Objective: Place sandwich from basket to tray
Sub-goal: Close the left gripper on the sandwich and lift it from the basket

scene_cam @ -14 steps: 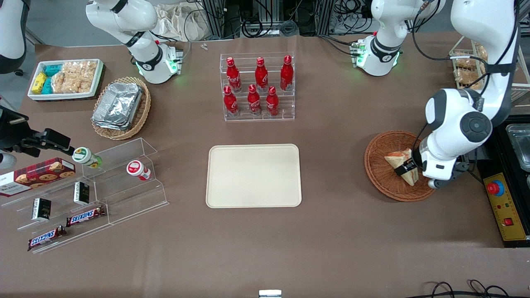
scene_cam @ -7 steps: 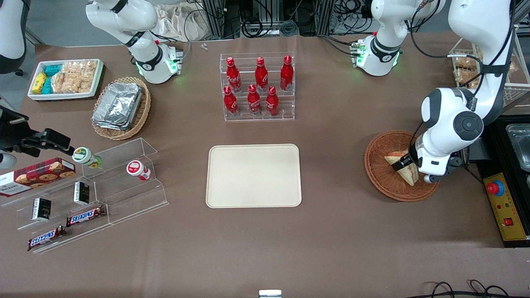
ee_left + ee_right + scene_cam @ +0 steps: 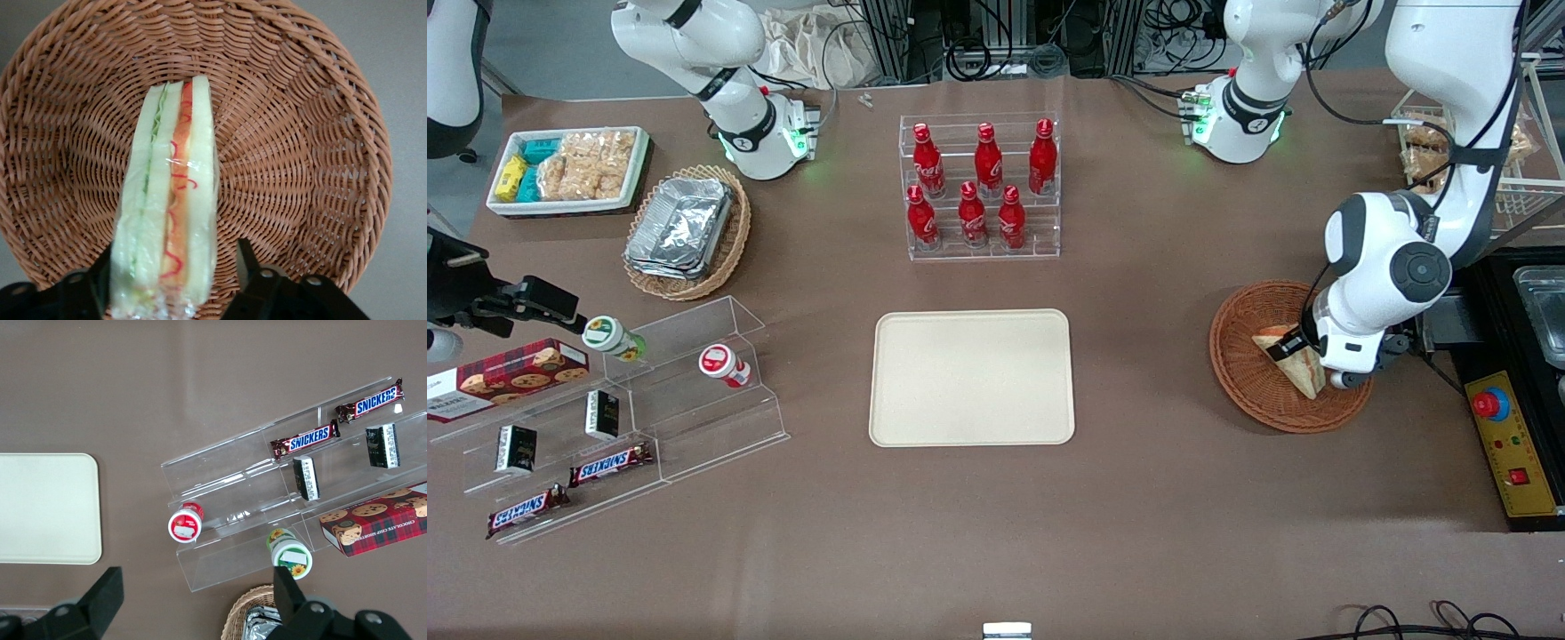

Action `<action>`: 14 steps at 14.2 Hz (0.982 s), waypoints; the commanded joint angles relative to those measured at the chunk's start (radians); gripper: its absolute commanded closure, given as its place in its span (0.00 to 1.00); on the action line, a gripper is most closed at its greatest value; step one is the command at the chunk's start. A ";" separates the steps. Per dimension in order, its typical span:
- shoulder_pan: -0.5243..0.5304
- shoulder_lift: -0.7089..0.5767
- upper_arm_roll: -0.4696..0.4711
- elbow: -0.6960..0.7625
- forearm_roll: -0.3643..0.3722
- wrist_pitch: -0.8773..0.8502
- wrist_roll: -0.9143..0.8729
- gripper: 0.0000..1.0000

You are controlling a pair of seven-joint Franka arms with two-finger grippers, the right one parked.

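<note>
Our hand [image 3: 1291, 354] sits over the basket [image 3: 1249, 378] at the working arm's end of the table [image 3: 1156, 516], and its fingers [image 3: 248, 257] are closing on the sandwich [image 3: 1294, 364], one on each flat side of the wedge. In the wrist view we see the sandwich [image 3: 170, 207] edge-on and wrapped in clear film, with green filling along one layer and red-orange along another, and pale bread between and outside them. The woven floor and rim of the basket [image 3: 313, 133] fill the space around it. The sandwich still rests in the basket; it is inside the basket's rim, on the side nearer our arm's wrist.

The tray [image 3: 972, 377] lies flat near the middle of the table, well apart from the basket, with nothing on it. A clear rack of red bottles [image 3: 980, 188] stands farther from the front camera than the tray. Toward the parked arm's end we see a clear stepped stand [image 3: 694, 391] with snack bars and small jars.
</note>
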 commanded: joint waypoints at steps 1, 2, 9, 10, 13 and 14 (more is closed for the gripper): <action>0.005 -0.012 -0.002 -0.023 0.024 0.031 -0.030 1.00; 0.005 -0.007 -0.002 -0.022 0.024 0.031 -0.035 1.00; 0.003 -0.035 -0.004 0.058 0.024 -0.097 -0.032 1.00; 0.001 -0.042 -0.007 0.110 0.024 -0.180 -0.029 1.00; -0.021 -0.049 -0.033 0.315 0.029 -0.443 0.023 1.00; -0.025 -0.047 -0.059 0.404 0.027 -0.541 0.049 1.00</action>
